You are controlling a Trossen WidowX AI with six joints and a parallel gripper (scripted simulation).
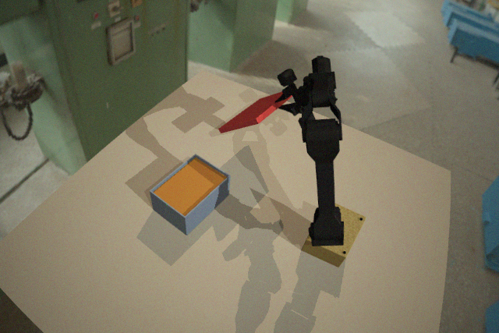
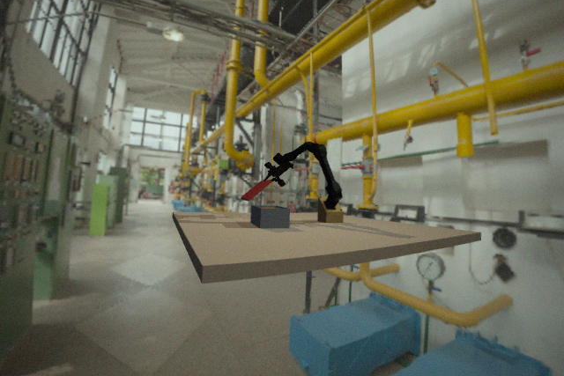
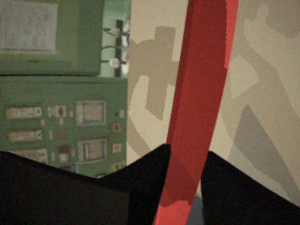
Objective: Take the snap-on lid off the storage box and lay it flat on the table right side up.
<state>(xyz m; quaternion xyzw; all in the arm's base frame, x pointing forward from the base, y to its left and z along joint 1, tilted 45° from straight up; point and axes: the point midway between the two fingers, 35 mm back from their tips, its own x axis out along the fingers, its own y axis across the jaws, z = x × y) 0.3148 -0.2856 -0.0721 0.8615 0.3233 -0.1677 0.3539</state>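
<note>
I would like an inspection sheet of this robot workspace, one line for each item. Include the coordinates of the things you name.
Surface: tan table [image 1: 383, 281] [image 2: 328, 244], crossed by shadows.
Storage box [image 1: 203, 210] [image 2: 273, 217]: open, upright on the table, orange inside.
Lid [image 1: 252, 113] [image 2: 256, 190] [image 3: 199, 94]: red, tilted, held above the table.
Clutter: nothing seen.
Hand [image 1: 284, 104] [image 2: 269, 179] [image 3: 186, 156]: shut on the lid's edge.
Cables: nothing seen on the arm or table.
Surroundings: green cabinets [image 1: 149, 79], yellow pipes [image 2: 318, 57], blue machines [image 2: 351, 330].

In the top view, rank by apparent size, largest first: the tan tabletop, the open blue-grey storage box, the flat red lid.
1. Tan tabletop
2. Open blue-grey storage box
3. Flat red lid, though raised nearer the camera
</note>
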